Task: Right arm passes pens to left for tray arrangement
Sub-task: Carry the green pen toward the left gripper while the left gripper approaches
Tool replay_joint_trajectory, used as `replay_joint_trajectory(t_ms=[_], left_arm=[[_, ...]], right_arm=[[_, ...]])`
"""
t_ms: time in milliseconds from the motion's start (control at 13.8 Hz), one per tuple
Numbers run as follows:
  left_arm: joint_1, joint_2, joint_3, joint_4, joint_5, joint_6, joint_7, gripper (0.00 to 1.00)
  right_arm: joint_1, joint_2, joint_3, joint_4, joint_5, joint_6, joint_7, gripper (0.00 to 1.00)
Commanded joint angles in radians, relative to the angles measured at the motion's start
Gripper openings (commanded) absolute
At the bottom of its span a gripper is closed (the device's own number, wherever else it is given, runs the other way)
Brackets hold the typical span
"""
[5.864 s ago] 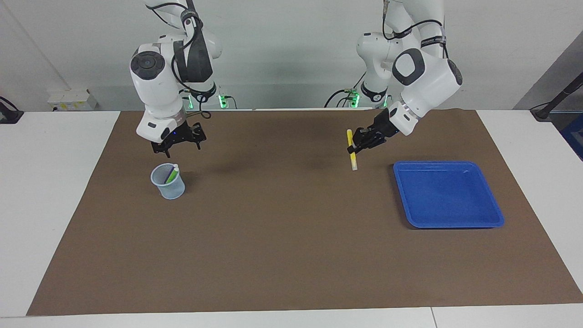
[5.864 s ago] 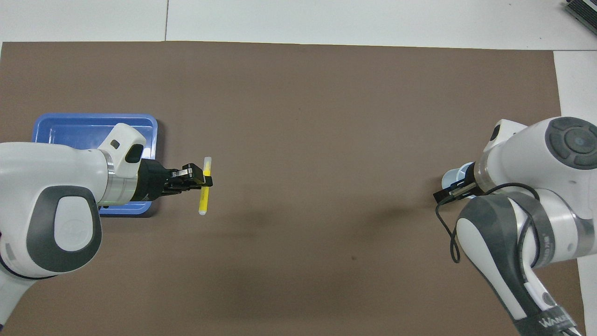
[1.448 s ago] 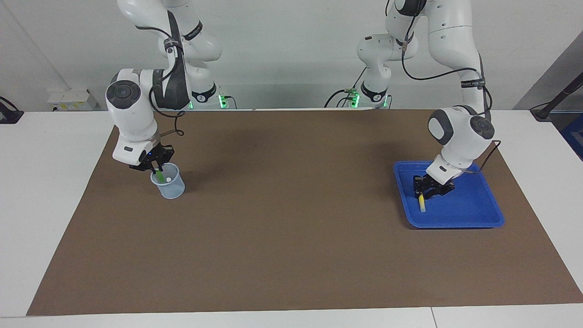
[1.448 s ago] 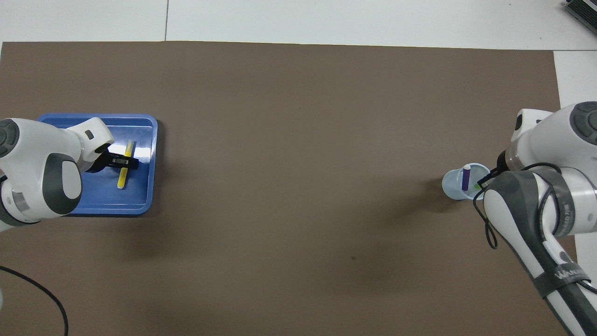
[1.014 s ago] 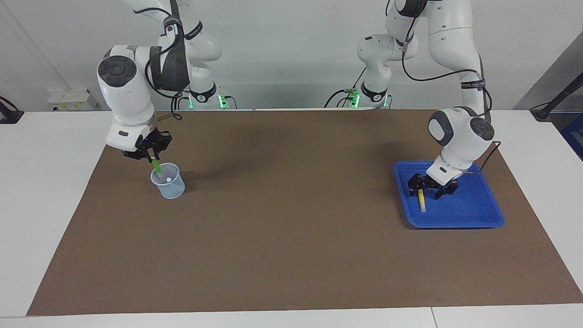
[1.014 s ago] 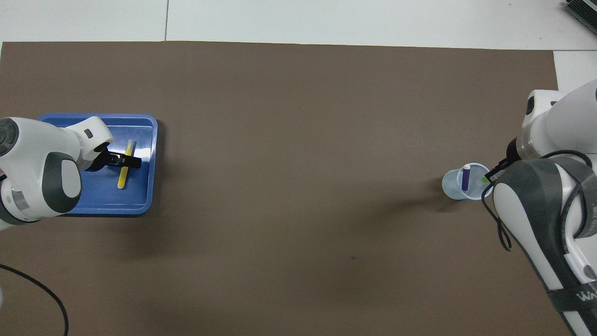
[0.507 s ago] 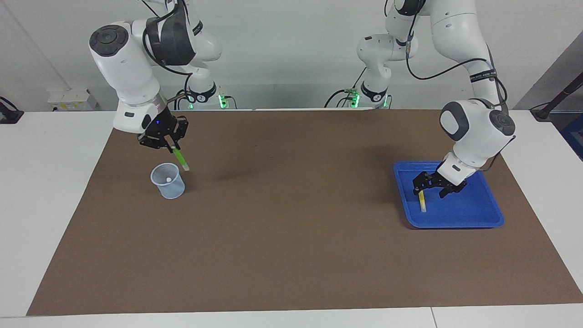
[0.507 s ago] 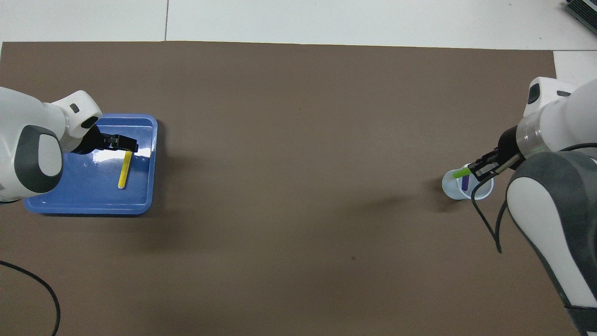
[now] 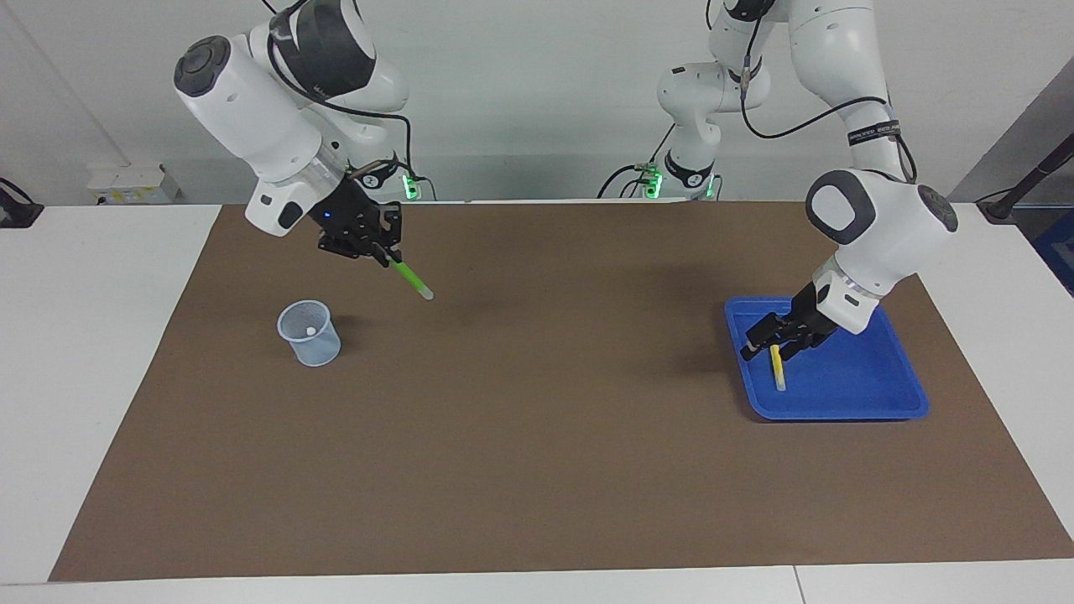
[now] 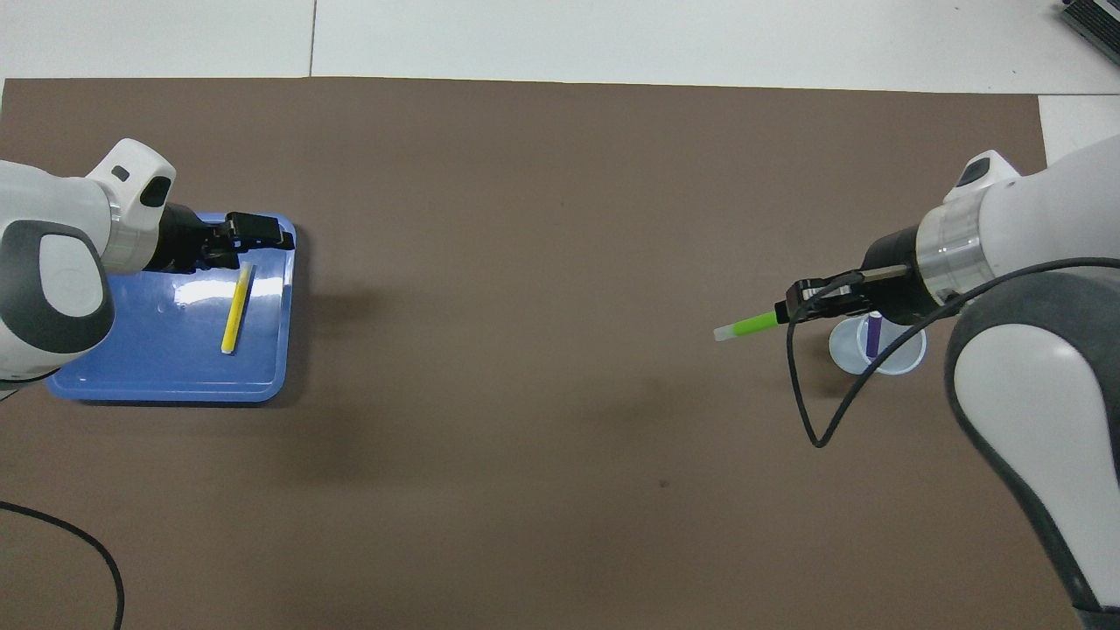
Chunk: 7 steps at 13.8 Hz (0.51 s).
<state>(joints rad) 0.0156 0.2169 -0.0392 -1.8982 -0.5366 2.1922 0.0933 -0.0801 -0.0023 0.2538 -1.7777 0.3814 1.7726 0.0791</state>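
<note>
The right claw (image 9: pixel 388 254) was clamped on the green pen (image 9: pixel 409 278), raised over the brown mat (image 9: pixel 537 436) on the worktop (image 9: pixel 101 352). The pen slanted down and away from its fingertips, whitish end lowest, toward the left arm's end. Below that claw, toward the right arm's end, stood the cup (image 9: pixel 310 333), with the purple pen (image 10: pixel 873 336) upright inside it.

The left claw (image 9: pixel 776 334) stood with its jaws wide apart and nothing between them, over the rim of the tray (image 9: pixel 873 394) that lies nearest the right arm. The yellow pen (image 9: pixel 777 367) lay flat in the tray beneath it, apparently released.

Judging from this, one pen was placed, one was in transit and one waited in the cup. The grip on the green pen looked to sit near one end, leaving most of its length hanging free; a quick swing could let it pivot or slip, and it might then fall on the mat. At the exchange, a slanted pen would give the left claw a poor line, so a closing off-centre might knock it loose before the right claw let go. The left claw sat well above the tray rim; leaving sideways without rising should not catch the rim or shift the tray or the yellow pen.
</note>
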Motion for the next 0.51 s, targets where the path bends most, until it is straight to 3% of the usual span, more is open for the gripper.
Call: replay_joint_trajectory(t_ms=[0,217,434], left_arm=[[-0.009,-0.034,0.004,-0.005,-0.112,-0.038,-0.059,1.0],[-0.02,-0.048,-0.01,-0.01,-0.247,-0.042,-0.121,1.0],[-0.031,-0.065,-0.014,-0.015,-0.334,-0.035,-0.231,1.0]], right_arm=[[-0.006,-0.011,0.048,-0.012,0.106,0.053,0.253,0.0],[0.045,-0.013,0.065,-0.032,0.178,0.149,0.456,0.0],[0.129,-0.03,0.065,-0.101,0.2,0.353,0.611,0.0]])
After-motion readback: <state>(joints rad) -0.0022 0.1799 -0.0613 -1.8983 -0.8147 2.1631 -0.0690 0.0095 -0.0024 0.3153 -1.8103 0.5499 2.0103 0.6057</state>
